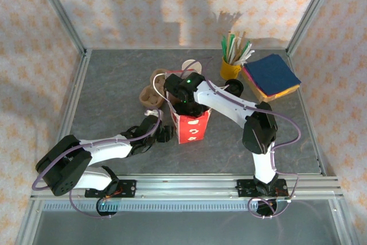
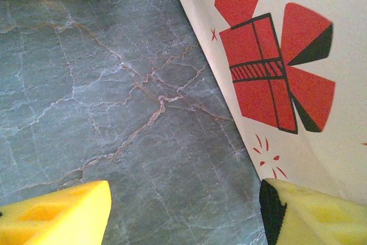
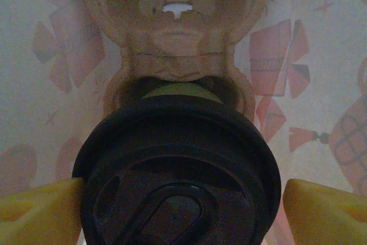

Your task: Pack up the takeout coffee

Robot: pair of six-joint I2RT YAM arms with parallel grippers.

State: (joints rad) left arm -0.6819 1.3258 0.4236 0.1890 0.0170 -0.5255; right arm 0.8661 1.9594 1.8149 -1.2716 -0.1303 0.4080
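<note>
The takeout coffee (image 3: 178, 153) is sitting down inside the red-and-white bag (image 1: 192, 127). It's showing us a wide black lid, with a sliver of yellow-green cup wall peeking out at twelve o'clock. It's nesting in a brown pulp carrier (image 3: 178, 38) that's spreading away toward twelve o'clock. The right gripper (image 3: 180, 213) is hanging over it, yellow fingers (image 3: 40, 210) flanking the lid at eight and four o'clock. One is touching the rim and the other is lying a hair off it, so I can't tell whether it's clamping or letting go. Over in the top view, at the bag's eight o'clock, the left gripper (image 1: 164, 134) is hovering spread wide, nothing between its fingers but grey tabletop (image 2: 114, 113), one finger lying just beside the bag's printed wall
</note>
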